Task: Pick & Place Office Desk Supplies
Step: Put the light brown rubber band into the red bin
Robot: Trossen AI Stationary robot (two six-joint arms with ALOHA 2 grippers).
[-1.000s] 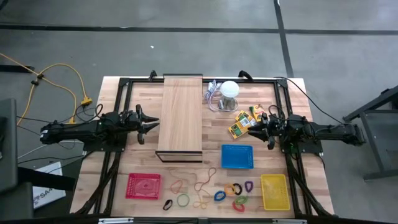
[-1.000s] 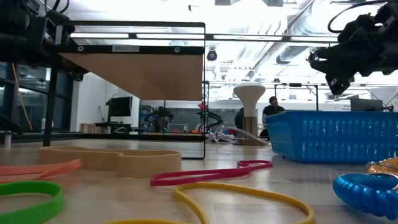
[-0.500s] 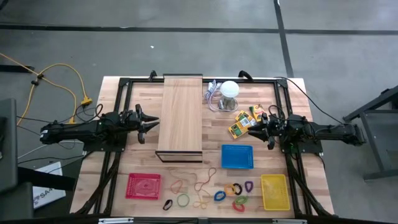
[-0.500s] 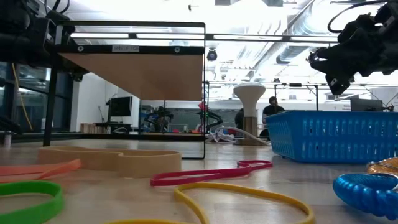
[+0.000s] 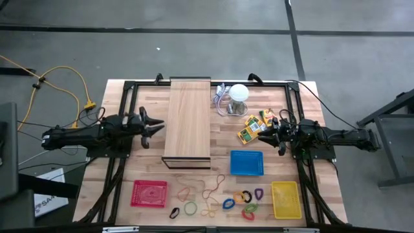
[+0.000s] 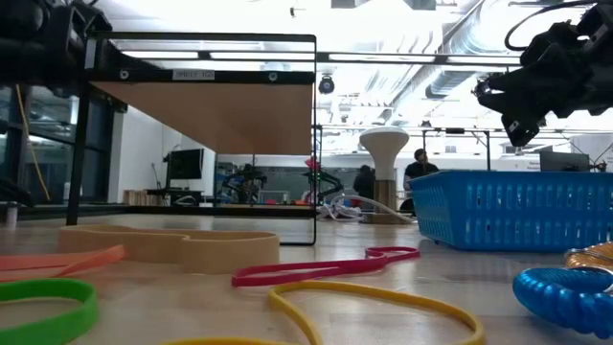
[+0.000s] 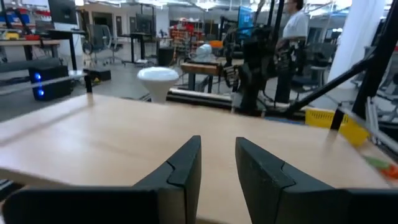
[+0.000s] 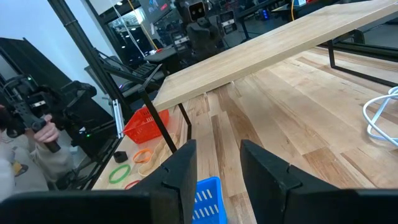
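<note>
The office desk supplies lie near the table's front edge: tan point(image 5: 210, 188), green point(image 5: 190, 208) and black point(image 5: 174, 212) rubber bands, and coloured loop clips point(image 5: 240, 198). Yellow-orange packs point(image 5: 253, 128) lie at the right, just in front of my right gripper point(image 5: 268, 133). That gripper is open, held level, with nothing between its fingers point(image 8: 217, 149). My left gripper point(image 5: 152, 127) is open too. It hovers beside the left edge of the raised wooden board point(image 5: 187, 120), and its fingers point(image 7: 217, 146) point across the board's top.
The board rests on a black frame mid-table. A white ball-like object point(image 5: 239, 92) with a grey cable sits at the back. A blue basket point(image 5: 246, 163), a red basket point(image 5: 149, 193) and a yellow basket point(image 5: 286, 199) stand toward the front. People show in the room behind.
My left gripper has risen a little beside the board's left edge, staying open and level. My right arm has kept still.
</note>
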